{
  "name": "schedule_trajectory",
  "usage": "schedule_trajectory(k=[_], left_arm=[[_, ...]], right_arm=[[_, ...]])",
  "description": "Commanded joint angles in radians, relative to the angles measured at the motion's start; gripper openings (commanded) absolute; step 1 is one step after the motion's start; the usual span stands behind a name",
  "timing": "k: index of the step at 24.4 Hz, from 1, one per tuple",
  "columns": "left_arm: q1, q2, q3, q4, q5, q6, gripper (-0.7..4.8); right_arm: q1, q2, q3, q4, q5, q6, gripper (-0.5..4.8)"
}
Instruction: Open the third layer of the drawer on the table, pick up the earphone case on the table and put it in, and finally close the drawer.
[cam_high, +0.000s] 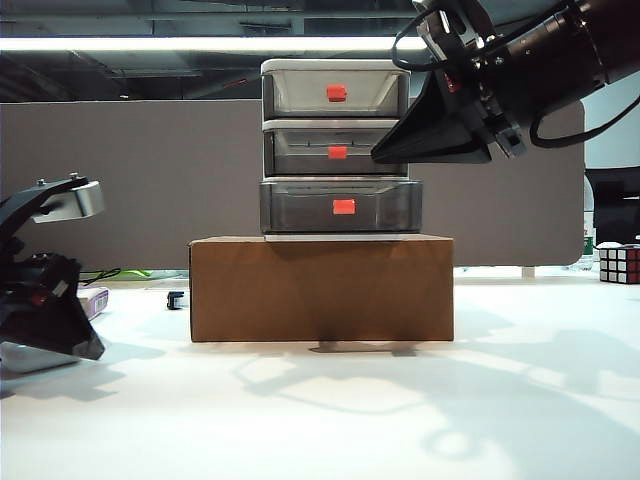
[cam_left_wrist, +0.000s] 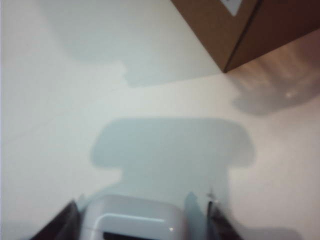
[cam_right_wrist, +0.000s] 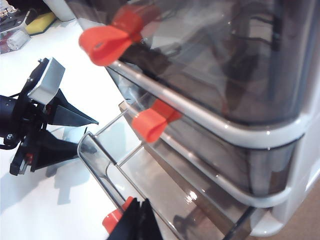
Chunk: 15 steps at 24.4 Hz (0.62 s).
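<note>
Where overhead strip light (cam_high: 150, 44) glares, white table (cam_high: 320, 410) lies shadowed.

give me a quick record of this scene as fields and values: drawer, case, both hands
drawer: three-tier unit standing on a cardboard box
third layer: pulled out
earphone case: lying on the table, not lifted
left hand: open, low at the left, fingers either side of the earphone case
right hand: shut, raised at the third layer's front, beside its red handle
also there: rubik's cube at far right
</note>
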Motion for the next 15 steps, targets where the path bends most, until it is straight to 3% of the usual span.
schedule_trajectory(k=[1, 3, 7, 9, 15], left_arm=[[-0.001, 0.010, -0.010, -0.077, 0.006, -0.004, 2.02], [-0.001, 0.009, -0.010, -0.077, 0.006, -0.004, 1.26], [-0.001, 0.009, -0.010, -0.085, 0.006, -0.004, 0.97], [-0.001, 0.009, -0.010, -0.081, 0.007, -0.005, 0.53], [-0.001, -0.007, 0.010, -0.079, 0.089, -0.013, 0.48]], right_arm=[[0.001, -0.006, 0.004, 0.010, -0.006, -0.004, -0.06], [0.001, -0.006, 0.004, 0.009, -0.006, -0.004, -0.05], [0.001, -0.006, 0.004, 0.009, -0.006, -0.004, -0.06], [0.001, -0.006, 0.004, 0.008, -0.006, -0.004, -0.05], [0.001, -0.006, 0.004, -0.002, -0.007, -0.004, -0.05]])
